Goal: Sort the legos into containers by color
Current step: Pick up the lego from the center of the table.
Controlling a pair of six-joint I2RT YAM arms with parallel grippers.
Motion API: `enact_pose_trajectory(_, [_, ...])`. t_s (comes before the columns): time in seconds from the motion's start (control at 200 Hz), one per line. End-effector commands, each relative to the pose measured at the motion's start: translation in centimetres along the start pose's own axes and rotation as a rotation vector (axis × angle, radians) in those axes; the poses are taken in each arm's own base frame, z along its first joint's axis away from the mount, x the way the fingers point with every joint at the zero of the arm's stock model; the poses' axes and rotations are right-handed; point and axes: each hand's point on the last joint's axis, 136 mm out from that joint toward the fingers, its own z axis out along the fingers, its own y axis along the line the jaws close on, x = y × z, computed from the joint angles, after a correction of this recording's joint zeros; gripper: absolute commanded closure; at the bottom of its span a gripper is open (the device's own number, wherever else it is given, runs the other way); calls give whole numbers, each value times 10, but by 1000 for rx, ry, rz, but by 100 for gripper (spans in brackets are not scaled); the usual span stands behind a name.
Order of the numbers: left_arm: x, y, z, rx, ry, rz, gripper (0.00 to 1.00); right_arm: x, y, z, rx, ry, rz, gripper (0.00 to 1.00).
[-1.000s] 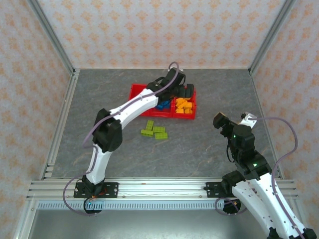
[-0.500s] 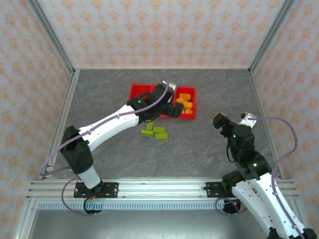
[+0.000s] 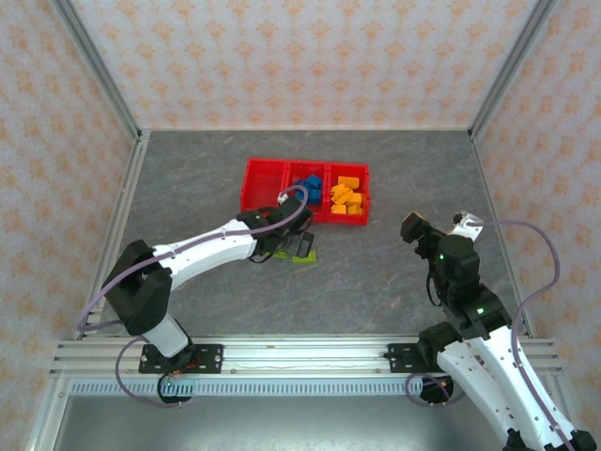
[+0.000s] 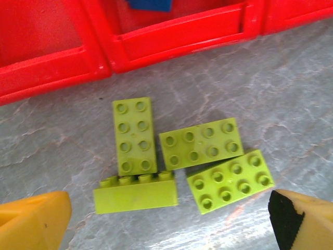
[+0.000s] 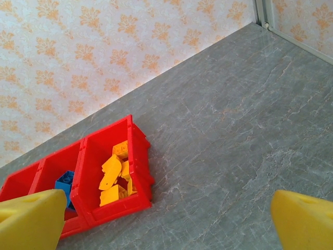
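Sorting bricks by colour, green stage. The left hand (image 4: 166,221) has drawn back from over the tray (image 3: 248,169), where it stood a second ago above the middle compartment, and now hovers low over the green bricks (image 4: 200,143), its jaws wide apart and holding nothing. Four green bricks lie close together on the surface (image 3: 394,272) just near of the tray: three studs-up, one tipped on its side at the near left of the group. Blue bricks (image 3: 308,185) sit in the middle compartment and orange bricks (image 3: 347,197) in the right one; the left compartment (image 3: 263,188) looks bare. The right hand (image 5: 167,221) is parked well apart at the near right, also open and empty. The retreat suggests that blue and orange are settled and that green alone is left; the left compartment seems the likely home for it
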Motion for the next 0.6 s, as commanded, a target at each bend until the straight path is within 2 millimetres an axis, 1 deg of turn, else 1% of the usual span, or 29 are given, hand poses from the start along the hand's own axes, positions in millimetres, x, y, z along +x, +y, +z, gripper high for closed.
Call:
enact_pose_trajectory(0.0, [12,22,6,-70,46,-37,1,2,-3,1,11,2,-8,0])
enact_pose_trajectory(0.08, [18,23,12,-77,68,-31,1,1,-3,0,11,0,-8,0])
enact_pose_trajectory(0.26, [29,36,27,-101,111,-68,1,1,-3,0,10,1,-7,0])
enact_pose_trajectory(0.596, [41,33,43,-87,159,-59,2,1,-4,0,17,-3,-8,0])
